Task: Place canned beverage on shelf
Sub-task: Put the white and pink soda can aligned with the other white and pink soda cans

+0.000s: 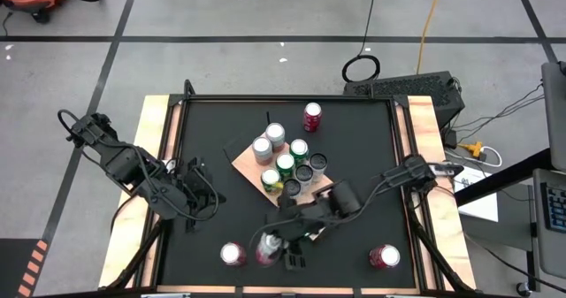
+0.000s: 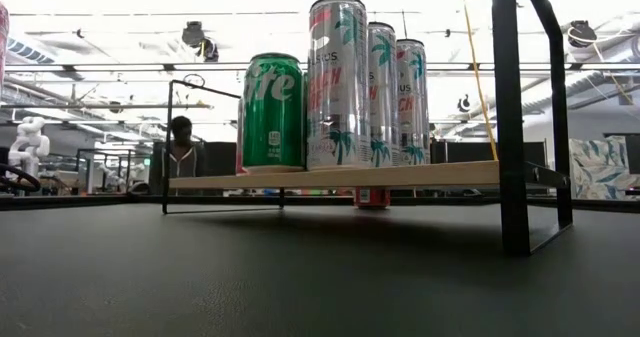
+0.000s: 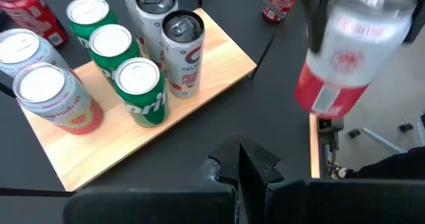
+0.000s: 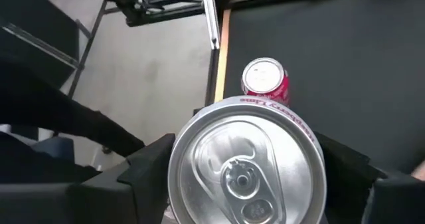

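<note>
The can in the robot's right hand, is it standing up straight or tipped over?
Upright. The can sits between the right gripper fingers with its lid and pull tab facing up at the wrist camera, and the left wrist view shows it vertical.

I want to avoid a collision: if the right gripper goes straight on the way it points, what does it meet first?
Its held can would probably hit the red can on the table ahead; depth is unclear.

Black tabletop (image 1: 354, 210) carries shelf (image 1: 240, 165), light wood board on black corner rods, set at angle near centre. On shelf: cluster of upright cans (image 1: 285, 163), green and silver, perhaps seven. Directly on tabletop: red can (image 1: 312, 116) at far side, two red cans (image 1: 233, 255) (image 1: 384, 257) near front edge.
</note>
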Robot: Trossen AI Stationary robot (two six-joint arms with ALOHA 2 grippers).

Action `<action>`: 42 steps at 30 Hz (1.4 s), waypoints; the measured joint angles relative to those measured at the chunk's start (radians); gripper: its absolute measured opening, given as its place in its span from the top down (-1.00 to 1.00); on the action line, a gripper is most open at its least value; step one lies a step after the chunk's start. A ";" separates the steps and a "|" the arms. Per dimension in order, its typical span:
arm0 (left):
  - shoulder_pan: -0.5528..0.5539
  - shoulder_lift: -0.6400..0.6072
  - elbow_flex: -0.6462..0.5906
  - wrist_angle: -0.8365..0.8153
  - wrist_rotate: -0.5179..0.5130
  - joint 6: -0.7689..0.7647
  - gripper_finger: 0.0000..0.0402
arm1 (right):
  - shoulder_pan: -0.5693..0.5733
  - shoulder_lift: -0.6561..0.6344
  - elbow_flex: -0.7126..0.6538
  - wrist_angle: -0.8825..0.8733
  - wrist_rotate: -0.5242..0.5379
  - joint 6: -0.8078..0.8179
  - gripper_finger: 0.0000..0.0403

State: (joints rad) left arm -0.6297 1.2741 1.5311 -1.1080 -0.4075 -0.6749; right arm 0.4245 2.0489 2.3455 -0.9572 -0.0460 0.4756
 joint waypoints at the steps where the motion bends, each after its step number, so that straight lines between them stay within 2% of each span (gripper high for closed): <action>1: 0.000 0.000 0.000 0.000 -0.009 0.000 0.97 | -0.003 -0.013 0.000 -0.013 0.005 0.003 -0.35; 10: 0.012 0.000 0.000 0.004 -0.162 0.000 0.97 | -0.039 -0.159 0.000 -0.126 0.098 0.009 -0.35; 21: 0.101 0.000 0.000 0.097 -0.327 0.001 0.97 | -0.119 -0.374 0.000 -0.317 0.099 -0.060 -0.36; 32: 0.191 0.004 0.000 0.240 -0.332 0.001 0.97 | -0.204 -0.550 0.000 -0.385 0.097 -0.260 -0.36; 37: 0.213 0.019 0.000 0.349 -0.330 0.012 0.97 | -0.217 -0.572 0.000 -0.386 0.075 -0.290 -0.36; 42: 0.241 0.056 0.000 0.463 -0.311 0.105 0.97 | -0.216 -0.565 0.000 -0.387 0.047 -0.308 -0.35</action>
State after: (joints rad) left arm -0.3887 1.3298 1.5314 -0.6454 -0.7187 -0.5698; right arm 0.2086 1.4840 2.3459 -1.3441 0.0007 0.1672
